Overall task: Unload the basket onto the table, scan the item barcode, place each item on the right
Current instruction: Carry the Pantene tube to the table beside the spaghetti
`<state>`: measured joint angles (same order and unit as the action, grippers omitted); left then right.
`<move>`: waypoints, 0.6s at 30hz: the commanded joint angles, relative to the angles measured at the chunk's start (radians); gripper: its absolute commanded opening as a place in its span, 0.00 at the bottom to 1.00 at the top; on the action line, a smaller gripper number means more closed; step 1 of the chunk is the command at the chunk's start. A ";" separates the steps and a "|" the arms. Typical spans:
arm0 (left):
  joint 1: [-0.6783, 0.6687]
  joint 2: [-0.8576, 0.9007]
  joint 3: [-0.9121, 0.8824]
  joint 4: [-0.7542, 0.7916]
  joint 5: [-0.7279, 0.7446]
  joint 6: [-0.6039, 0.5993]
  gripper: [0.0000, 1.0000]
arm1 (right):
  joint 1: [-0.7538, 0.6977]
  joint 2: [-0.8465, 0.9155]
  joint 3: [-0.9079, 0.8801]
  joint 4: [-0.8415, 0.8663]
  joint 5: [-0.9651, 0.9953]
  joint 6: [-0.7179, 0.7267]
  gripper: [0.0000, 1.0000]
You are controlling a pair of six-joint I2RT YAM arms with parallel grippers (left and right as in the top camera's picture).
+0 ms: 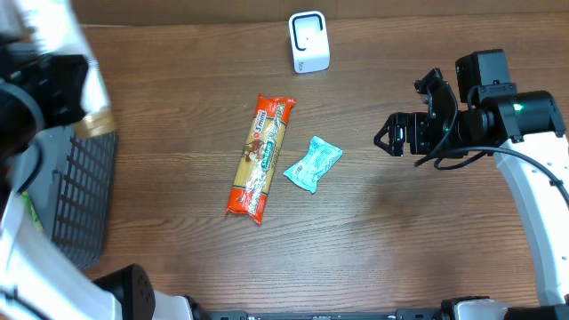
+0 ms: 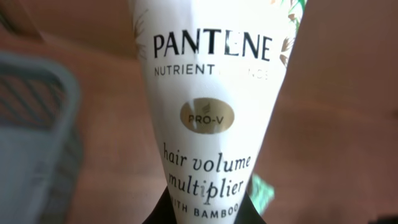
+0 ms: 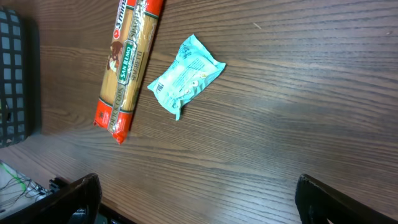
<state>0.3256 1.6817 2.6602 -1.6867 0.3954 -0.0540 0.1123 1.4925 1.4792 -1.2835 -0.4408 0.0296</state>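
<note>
A white Pantene tube [image 2: 211,106] fills the left wrist view, and my left gripper [image 2: 205,216] is shut on its narrow lower end. From overhead the tube [image 1: 67,62] shows blurred at the top left, raised high over the table, with a gold band [image 1: 94,123]. The white barcode scanner [image 1: 308,42] stands at the back of the table. My right gripper [image 1: 391,135] hovers open and holds nothing at the right, its fingertips [image 3: 74,199] wide apart over bare wood.
A spaghetti pack [image 1: 260,158] and a teal packet [image 1: 313,164] lie mid-table, also seen as the pack [image 3: 127,59] and packet [image 3: 185,74] from the right wrist. A dark mesh basket [image 1: 80,196] sits at the left edge.
</note>
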 commanded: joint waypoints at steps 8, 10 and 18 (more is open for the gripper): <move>-0.315 0.161 -0.570 0.154 -0.195 -0.037 0.04 | 0.005 -0.005 0.019 -0.013 -0.006 -0.005 1.00; -0.349 0.186 -0.689 0.238 -0.203 -0.058 0.04 | 0.005 -0.005 0.019 -0.013 -0.005 -0.005 1.00; -0.386 0.274 -1.043 0.567 -0.272 -0.137 0.04 | 0.005 -0.005 0.019 -0.013 -0.005 -0.018 1.00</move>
<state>-0.0662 1.9488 1.6787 -1.1625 0.1646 -0.1539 0.1123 1.4925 1.4792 -1.3006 -0.4408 0.0257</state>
